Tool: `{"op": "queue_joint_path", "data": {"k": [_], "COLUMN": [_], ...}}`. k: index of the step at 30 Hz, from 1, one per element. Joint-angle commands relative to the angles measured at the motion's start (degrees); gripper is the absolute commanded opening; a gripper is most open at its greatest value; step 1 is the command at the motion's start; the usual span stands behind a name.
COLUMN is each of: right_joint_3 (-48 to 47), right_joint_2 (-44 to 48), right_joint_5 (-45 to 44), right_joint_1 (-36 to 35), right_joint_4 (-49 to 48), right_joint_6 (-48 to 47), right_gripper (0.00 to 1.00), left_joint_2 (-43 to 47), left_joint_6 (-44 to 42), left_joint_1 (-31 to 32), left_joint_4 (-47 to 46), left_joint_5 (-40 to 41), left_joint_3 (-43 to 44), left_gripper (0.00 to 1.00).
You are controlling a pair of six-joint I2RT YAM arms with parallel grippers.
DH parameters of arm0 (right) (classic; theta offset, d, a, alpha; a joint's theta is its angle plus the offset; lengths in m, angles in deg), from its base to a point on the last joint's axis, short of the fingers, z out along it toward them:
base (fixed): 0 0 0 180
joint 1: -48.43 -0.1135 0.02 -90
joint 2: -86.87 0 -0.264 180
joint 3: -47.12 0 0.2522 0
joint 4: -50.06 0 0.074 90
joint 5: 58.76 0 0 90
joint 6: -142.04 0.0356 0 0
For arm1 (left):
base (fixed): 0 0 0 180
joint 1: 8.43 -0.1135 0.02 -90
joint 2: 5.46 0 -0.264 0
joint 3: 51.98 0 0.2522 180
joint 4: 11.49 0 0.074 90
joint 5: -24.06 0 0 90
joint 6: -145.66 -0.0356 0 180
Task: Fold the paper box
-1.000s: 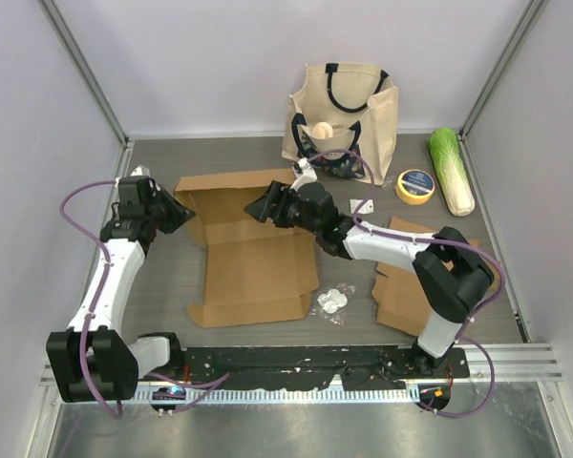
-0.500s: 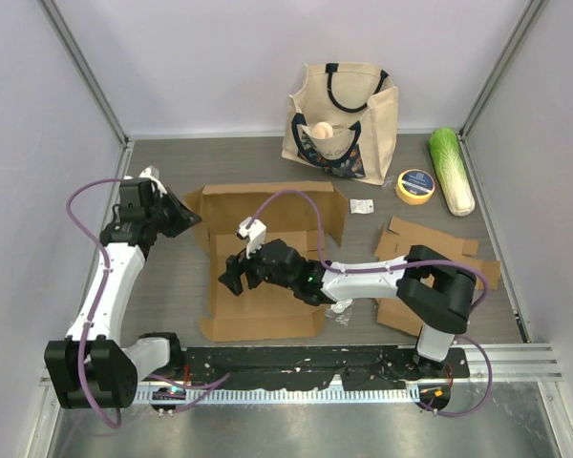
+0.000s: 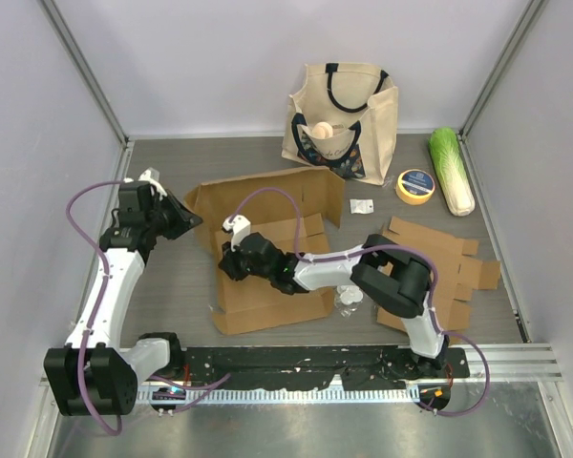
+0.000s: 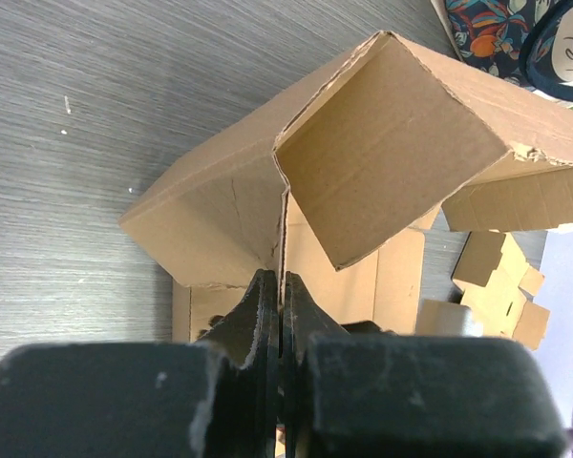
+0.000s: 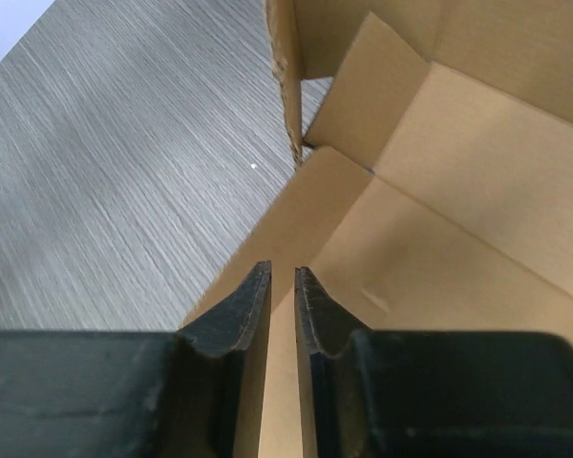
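Observation:
The paper box (image 3: 267, 281) is brown cardboard in mid-table, its back wall (image 3: 277, 191) tilted up and its base flat. My left gripper (image 3: 184, 218) is shut on the box's back-left corner flap. In the left wrist view the flap's thin edge runs between the closed fingertips of the left gripper (image 4: 281, 277), with the box (image 4: 392, 143) beyond. My right gripper (image 3: 231, 262) reaches across to the box's left edge. In the right wrist view the right gripper (image 5: 283, 269) has a narrow gap between its fingers, over the fold of the left side flap (image 5: 296, 219).
A canvas tote bag (image 3: 342, 114) stands at the back. To its right lie a yellow tape roll (image 3: 415, 185) and a cabbage (image 3: 453, 170). Flat cardboard pieces (image 3: 430, 272) lie right of the box, with a small clear bag (image 3: 349, 298) beside it. Walls enclose three sides.
My right gripper has swung from the box's back wall down to its left edge, and its jaws have narrowed. The back wall is still tilted up. The left gripper keeps its hold.

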Motion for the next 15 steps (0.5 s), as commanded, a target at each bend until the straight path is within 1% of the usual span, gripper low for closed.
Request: {"op": "queue_joint_path", "data": {"k": [1, 4, 6, 7, 9, 10, 11, 12, 13, 15], "right_joint_3": [-8.9, -12.1, -13.6, -14.2, -13.8, -13.7, -13.8, -14.1, -15.0, -14.9], "right_joint_2": [-4.9, -9.8, -12.0, -12.9, -14.8, -15.4, -16.3, -16.5, -16.6, -16.3], "right_joint_5": [3.9, 4.0, 6.0, 6.0, 5.0, 2.6, 2.0, -0.1, -0.5, -1.0], "right_joint_1": [0.0, 0.1, 0.3, 0.3, 0.3, 0.4, 0.4, 0.5, 0.6, 1.1], "right_joint_4": [-1.9, -2.3, -2.2, -2.3, -3.5, -4.0, -4.0, -3.6, -1.8, -1.6], "right_joint_6": [-1.0, 0.2, 0.8, 2.5, 4.5, 6.8, 7.1, 7.7, 8.4, 9.2], "right_gripper": [0.20, 0.18, 0.17, 0.16, 0.14, 0.13, 0.13, 0.12, 0.11, 0.09], "left_joint_2": [0.8, 0.8, 0.5, 0.2, -0.4, -0.9, -1.0, -1.0, -0.8, -0.5], "left_joint_6": [1.1, 2.7, 3.6, 4.5, 5.6, 6.7, 7.2, 8.0, 8.6, 9.7], "left_joint_1": [-0.1, -0.1, -0.1, -0.1, -0.1, -0.1, -0.2, -0.1, -0.2, -0.1], "left_joint_4": [-3.4, -3.5, -3.6, -4.2, -4.5, -4.7, -5.0, -5.1, -5.0, -5.3], "left_joint_5": [-2.5, -2.7, -2.4, -2.3, -2.1, -1.8, -2.0, -1.9, -1.3, -1.2], "left_joint_3": [1.1, 1.9, 2.3, 2.4, 2.3, 2.1, 1.9, 1.6, 1.3, 1.1], "left_gripper": [0.00, 0.00, 0.00, 0.00, 0.00, 0.00, 0.00, 0.00, 0.00, 0.00]}}
